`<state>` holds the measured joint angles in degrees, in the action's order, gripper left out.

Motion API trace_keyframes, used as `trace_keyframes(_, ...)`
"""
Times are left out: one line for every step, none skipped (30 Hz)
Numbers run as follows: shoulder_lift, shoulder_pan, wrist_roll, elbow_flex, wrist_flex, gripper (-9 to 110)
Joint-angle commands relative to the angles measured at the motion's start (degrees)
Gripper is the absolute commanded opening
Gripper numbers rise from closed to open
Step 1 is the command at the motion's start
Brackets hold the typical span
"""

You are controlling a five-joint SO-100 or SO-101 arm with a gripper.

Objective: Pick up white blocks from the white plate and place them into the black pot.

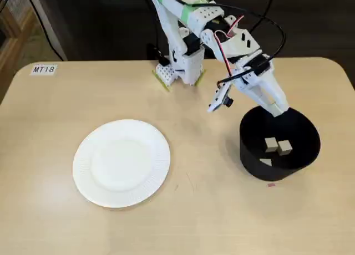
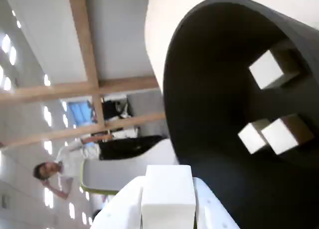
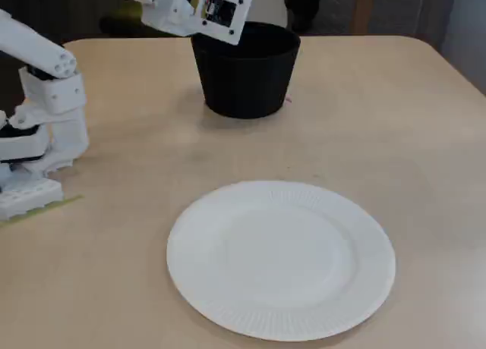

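Three white blocks [image 1: 271, 144] lay inside the black pot [image 1: 250, 155], the white plate [image 1: 89, 177] sat bare, and the gripper's [image 1: 277, 112] fingers were nearly closed.

The tool [image 1: 275, 112] crowds the black pot [image 1: 277, 161] rim; white plate [image 1: 122, 162] unobstructed.

A light wood table [image 1: 66, 222] carries a white label reading "MT18" [image 1: 44, 70] near its far left corner in a fixed view.
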<state>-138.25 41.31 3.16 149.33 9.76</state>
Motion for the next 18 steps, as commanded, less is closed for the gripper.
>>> trace_keyframes(-0.97, -0.88, 0.09, -0.53, -2.2, -2)
trace_keyframes(-0.88, -1.41, 0.09, -0.88, -2.2, 0)
trace_keyframes(-0.79, -1.93, 0.09, -1.05, -2.2, 5)
trace_keyframes(-0.7, -2.55, 0.44, -1.49, -1.41, 10)
trace_keyframes(-0.53, -3.25, 0.7, -2.29, -0.09, 13)
trace_keyframes(-0.18, -3.96, 1.23, -3.08, 1.41, 16)
trace_keyframes(0.0, -4.66, 1.49, -3.78, 2.64, 18)
trace_keyframes(0.18, -5.27, 1.85, -4.13, 3.43, 21)
trace_keyframes(0.35, -5.89, 1.93, -4.31, 3.78, 21)
trace_keyframes(0.44, -6.59, 2.02, -4.48, 4.04, 22)
trace_keyframes(0.53, -7.21, 2.29, -4.66, 4.57, 23)
trace_keyframes(0.97, -7.73, 2.55, -5.27, 5.62, 24)
trace_keyframes(1.32, -8.17, 2.99, -5.98, 6.59, 25)
trace_keyframes(1.58, -8.61, 3.43, -6.68, 7.56, 25)
trace_keyframes(1.76, -8.88, 3.87, -7.47, 8.35, 25)
trace_keyframes(1.85, -9.14, 3.96, -8.35, 8.96, 22)
trace_keyframes(1.76, -9.58, 3.78, -9.49, 9.93, 14)
trace_keyframes(1.41, -10.2, 3.43, -11.07, 11.6, 5)
